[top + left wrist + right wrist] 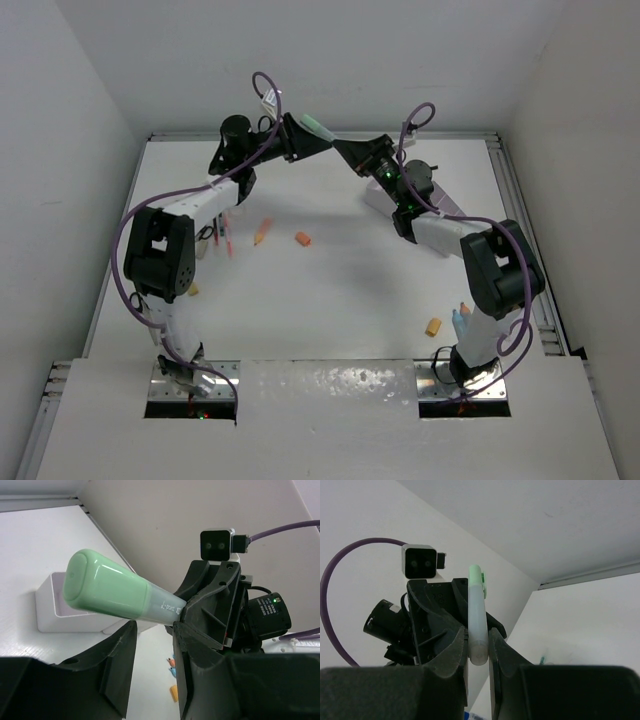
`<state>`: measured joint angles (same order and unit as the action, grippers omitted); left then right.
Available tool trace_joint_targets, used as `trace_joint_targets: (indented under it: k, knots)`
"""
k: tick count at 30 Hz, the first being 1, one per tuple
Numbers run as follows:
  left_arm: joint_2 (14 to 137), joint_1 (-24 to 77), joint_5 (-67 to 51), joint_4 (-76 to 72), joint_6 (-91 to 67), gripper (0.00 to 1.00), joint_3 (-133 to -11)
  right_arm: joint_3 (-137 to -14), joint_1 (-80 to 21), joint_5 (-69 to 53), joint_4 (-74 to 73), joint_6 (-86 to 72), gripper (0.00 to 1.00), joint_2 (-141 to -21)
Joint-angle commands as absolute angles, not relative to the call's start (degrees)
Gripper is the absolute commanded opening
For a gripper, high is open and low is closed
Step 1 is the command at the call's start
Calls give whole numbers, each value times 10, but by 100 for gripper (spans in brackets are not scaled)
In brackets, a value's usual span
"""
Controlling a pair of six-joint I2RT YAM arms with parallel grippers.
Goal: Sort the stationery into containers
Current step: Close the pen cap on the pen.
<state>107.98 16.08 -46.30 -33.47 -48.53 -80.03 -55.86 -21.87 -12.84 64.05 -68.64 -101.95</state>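
Note:
Both arms are raised at the back of the table and meet tip to tip. My right gripper (347,149) (478,647) is shut on the pale barrel of a green-capped marker (477,610), cap end pointing away from it. In the left wrist view the marker (107,590) sticks out of the right gripper, just past my left gripper's (152,630) tips. My left gripper (303,137) is partly open, its jaws a little apart and holding nothing. The white organiser (47,611), lilac inside, stands on the table below; in the top view it (376,199) is mostly hidden by the right arm.
Loose on the table: thin red pens (228,236), two orange pieces (262,234) (302,238), an orange eraser (433,326) and blue and orange bottles (460,317) by the right arm's base, and a small yellow piece (193,289) by the left arm.

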Motion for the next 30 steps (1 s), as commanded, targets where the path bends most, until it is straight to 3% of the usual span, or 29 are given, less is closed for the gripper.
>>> trace_joint_targets:
  k: [1,9,21,30]
  knots:
    - [1052,149,-460,-341,-475,32,-818,-578,-228,-133,677,-680,0,-1016]
    - [1036,130,-483,-352,-454,39,-817,-578,-227,-125,678,-684,0,-1025]
    - [1041,148,-490,-390,-460,39,-816,-590,-241,-122,682,-697,0,-1047]
    - [1045,150,-482,-380,-456,20,-822,-595,-245,-127,688,-700,0,-1063]
